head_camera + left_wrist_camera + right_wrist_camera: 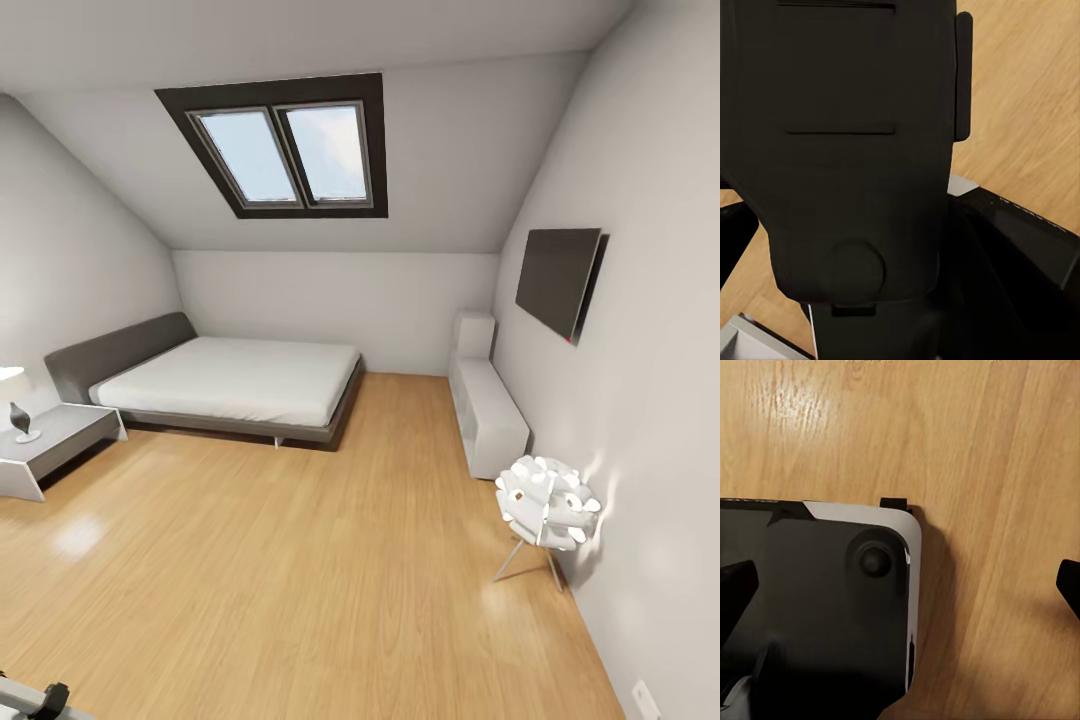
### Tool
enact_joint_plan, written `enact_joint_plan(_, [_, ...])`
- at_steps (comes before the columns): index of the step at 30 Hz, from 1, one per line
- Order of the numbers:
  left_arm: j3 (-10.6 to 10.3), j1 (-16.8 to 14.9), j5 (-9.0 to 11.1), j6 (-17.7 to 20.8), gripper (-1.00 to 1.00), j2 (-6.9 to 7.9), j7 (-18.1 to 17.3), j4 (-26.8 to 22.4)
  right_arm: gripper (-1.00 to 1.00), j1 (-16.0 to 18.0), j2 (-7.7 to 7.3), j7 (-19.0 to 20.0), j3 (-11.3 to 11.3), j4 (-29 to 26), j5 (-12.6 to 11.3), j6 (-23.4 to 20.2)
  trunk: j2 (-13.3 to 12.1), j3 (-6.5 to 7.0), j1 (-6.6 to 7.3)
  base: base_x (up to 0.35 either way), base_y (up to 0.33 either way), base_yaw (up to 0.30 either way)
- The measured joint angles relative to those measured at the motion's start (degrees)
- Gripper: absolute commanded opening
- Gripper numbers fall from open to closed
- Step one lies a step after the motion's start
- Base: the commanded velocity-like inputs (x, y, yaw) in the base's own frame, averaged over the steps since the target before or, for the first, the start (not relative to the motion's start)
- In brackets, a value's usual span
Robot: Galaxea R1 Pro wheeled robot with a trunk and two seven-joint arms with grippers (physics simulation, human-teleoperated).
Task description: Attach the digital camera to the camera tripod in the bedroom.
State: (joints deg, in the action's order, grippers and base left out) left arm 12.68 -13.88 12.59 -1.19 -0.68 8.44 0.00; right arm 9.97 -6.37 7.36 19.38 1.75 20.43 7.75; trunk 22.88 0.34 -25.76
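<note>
I am facing the bedroom, with its light wood plank floor [300, 580], grey bed [230, 385] and a skylight [285, 150] in the sloped ceiling. The digital camera and the camera tripod are out of view. In the right wrist view my right gripper [901, 589] is open, its dark fingertips [735, 592] wide apart over my own black base [810, 607] and the floor. In the left wrist view the left gripper [900, 232] points at my own black trunk [855, 150]. One fingertip [735, 232] stands far out to the side, and nothing is held.
A white bedside table [50, 445] with a lamp stands at the left. A low white cabinet [485, 410] runs along the right wall under a dark wall screen [555, 280]. A white ball-shaped floor lamp [545, 510] stands near that wall. Part of my left arm [40, 700] shows at the bottom left.
</note>
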Motion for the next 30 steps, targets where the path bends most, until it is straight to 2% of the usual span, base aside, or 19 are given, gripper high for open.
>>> enact_joint_plan(30, [0.09,0.0,-0.32,-0.1,-1.0,-0.61,0.0,-0.03,1.0,0.04,-0.08,0.0,0.13,-0.07,-0.05,-0.36,0.0,0.0,0.0,0.0,0.0,0.0])
